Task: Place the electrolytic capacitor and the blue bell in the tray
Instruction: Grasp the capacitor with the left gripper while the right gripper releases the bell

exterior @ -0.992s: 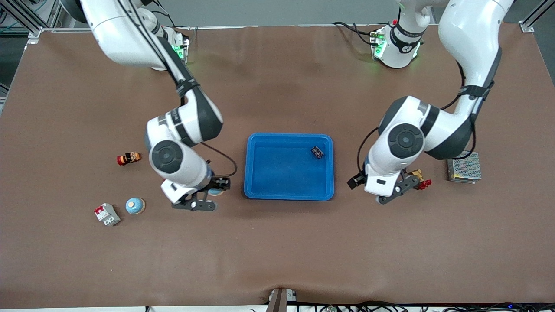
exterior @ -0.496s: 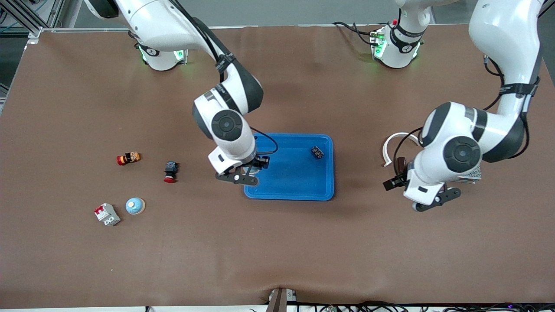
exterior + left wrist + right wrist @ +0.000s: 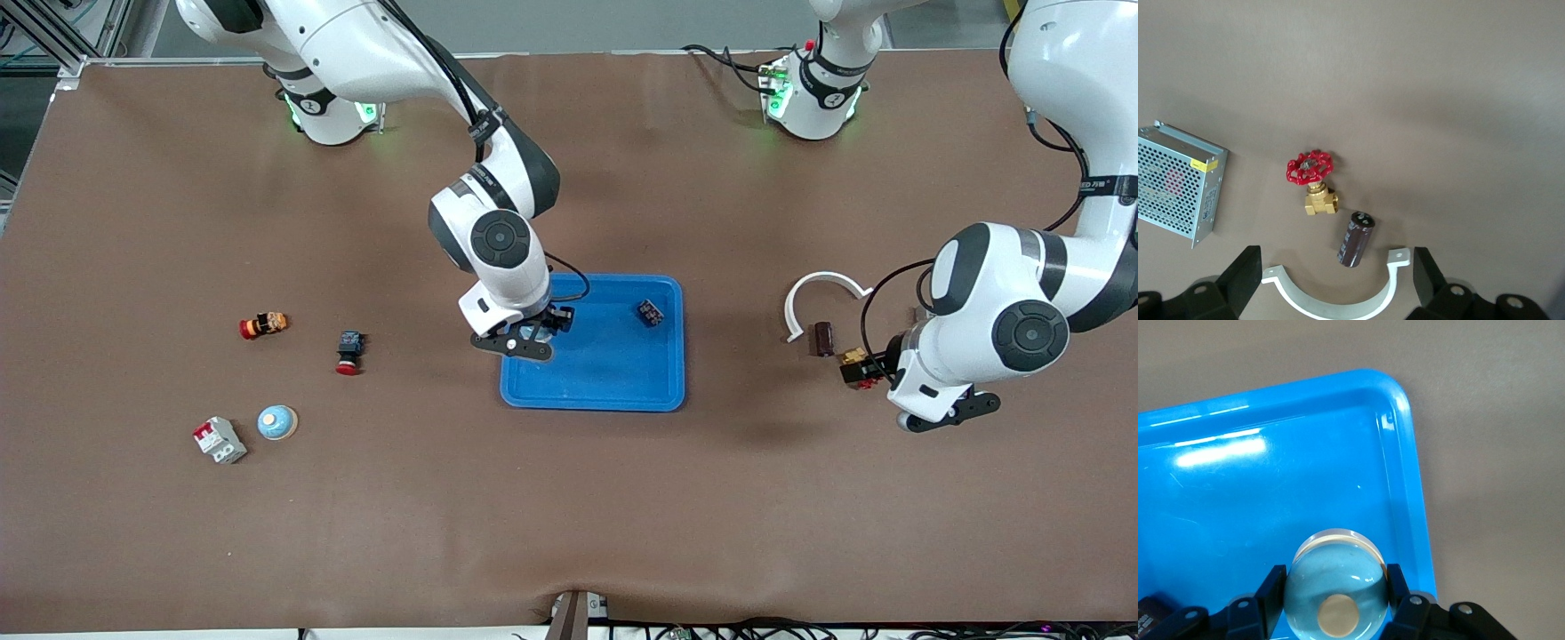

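My right gripper (image 3: 532,336) hangs over the tray (image 3: 613,396), above its end toward the right arm, fingers (image 3: 1271,587) clamped on the blue bell (image 3: 1335,593), one on each flank of the dome. A small dark part (image 3: 651,312) lies inside the tray by the corner toward the left arm's base. My left gripper (image 3: 944,418) is spread wide and empty over the table, well apart from the tray toward the left arm's end. The electrolytic capacitor (image 3: 1355,239) lies on the table there, between the tray and a red-handled brass valve (image 3: 1313,181).
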Available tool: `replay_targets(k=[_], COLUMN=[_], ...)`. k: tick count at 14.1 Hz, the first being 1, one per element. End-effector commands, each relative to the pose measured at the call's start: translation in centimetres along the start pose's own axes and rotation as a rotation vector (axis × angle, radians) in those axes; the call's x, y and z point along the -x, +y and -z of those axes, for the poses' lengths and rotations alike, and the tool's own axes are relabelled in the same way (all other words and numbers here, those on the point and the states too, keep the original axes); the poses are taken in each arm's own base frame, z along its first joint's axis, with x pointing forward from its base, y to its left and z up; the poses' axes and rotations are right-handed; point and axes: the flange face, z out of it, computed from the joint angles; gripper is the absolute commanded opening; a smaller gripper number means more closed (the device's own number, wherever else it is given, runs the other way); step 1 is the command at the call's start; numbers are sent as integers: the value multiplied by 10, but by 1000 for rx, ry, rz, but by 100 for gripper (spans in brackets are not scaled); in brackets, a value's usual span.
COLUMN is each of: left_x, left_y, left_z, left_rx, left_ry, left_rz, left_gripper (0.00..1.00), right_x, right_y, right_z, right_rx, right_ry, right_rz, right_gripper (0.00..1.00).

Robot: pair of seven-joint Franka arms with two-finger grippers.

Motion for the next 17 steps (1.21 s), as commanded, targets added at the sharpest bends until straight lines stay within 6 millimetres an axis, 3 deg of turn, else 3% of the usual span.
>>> replay_targets(k=[1,3,10,17], left_x=[25,35,56,63], left_y=[2,4,-5,2], left_z=[-16,-32,-83,-119], left_rx=[-33,-39,-37,11], left_ry=[13,0,-50,-36], left_rz=[-32,-46,-97,-109], left_gripper=[100,98,73,66], right_x=[11,22,36,42], right_y=[-3,-10,-11,-14], right_z=[-8,-20,-44,-59], right_rx=[-6,-10,-13,1], right_ry=[24,28,36,43], right_rz=[-22,-17,-12,-3], right_gripper=[48,48,49,49])
